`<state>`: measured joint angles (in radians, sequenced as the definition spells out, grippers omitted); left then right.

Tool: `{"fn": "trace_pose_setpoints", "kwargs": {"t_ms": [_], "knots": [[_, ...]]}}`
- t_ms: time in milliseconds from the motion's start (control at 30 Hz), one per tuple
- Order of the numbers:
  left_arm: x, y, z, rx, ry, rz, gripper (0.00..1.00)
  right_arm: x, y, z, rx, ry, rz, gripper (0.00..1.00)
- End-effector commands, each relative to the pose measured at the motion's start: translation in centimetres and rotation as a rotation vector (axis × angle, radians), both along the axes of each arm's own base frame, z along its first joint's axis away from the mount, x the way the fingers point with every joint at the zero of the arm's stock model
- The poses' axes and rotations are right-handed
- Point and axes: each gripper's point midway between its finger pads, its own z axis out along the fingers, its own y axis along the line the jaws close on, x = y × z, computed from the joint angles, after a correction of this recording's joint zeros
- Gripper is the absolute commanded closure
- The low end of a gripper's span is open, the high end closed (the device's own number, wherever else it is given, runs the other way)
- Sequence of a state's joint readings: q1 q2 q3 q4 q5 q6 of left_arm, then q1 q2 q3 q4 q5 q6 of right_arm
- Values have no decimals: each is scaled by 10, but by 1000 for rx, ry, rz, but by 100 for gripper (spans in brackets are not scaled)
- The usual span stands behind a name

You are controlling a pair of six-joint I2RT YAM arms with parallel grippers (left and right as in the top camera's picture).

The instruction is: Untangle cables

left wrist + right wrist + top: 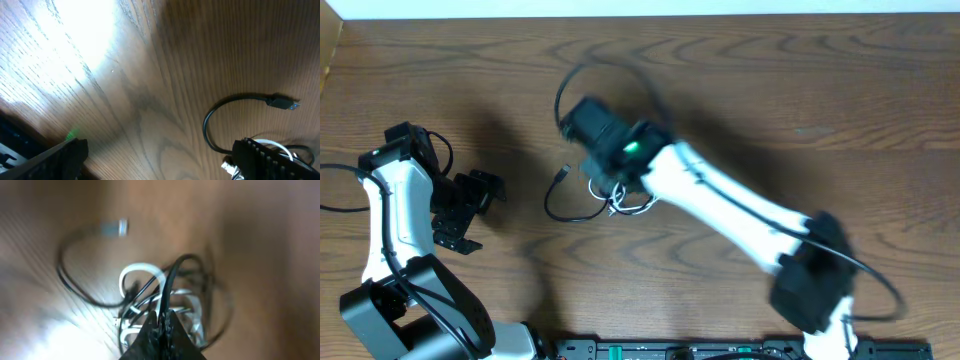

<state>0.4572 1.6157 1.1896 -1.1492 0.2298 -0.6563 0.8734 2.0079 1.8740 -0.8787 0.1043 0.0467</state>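
The cables point(617, 203) lie knotted mid-table, black strands wound through white loops point(142, 271). One black cable curves out to the left and ends in a small plug point(563, 175), also seen as plug point(283, 102) and plug point(114, 228). My right gripper point(163, 322) is shut on a black strand that rises out of the knot; in the overhead view its arm covers the grip. My left gripper point(472, 212) hovers open to the left of the knot, holding nothing, with the wooden table point(165, 100) between its fingers point(260, 160).
A black cable loop point(582, 74) arcs behind the right wrist. The right arm point(740, 210) crosses the table diagonally from the front right. A dark rail point(720, 350) runs along the front edge.
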Motion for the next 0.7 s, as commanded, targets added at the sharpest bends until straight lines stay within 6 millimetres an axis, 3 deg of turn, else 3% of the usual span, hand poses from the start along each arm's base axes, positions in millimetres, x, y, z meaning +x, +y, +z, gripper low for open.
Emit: {"fn": "trace_pose_setpoints", "kwargs": {"t_ms": [0,167,200,267,400,533,667], "knots": [[1,-1,2,-11,-11,-36,2,1,-22,141,327,-106,-34,99],[10,-19,7,-114,-94,-127,2,-29,-45,235,616,-124,116,99],[12,-23,8,-134,-109,-144,2,-37,-55,261,685,-152,157,99],[16,-34,10,-171,-136,-182,2,-33,-80,291,729,-243,119,99],[26,-69,18,-262,-214,-339,2,-26,-110,312,806,-246,-36,99],[32,-109,19,-288,-239,-502,2,-23,-110,308,888,-122,-135,99],[30,-164,28,-389,-274,-654,2,-22,-111,305,905,-87,-171,99]]}}
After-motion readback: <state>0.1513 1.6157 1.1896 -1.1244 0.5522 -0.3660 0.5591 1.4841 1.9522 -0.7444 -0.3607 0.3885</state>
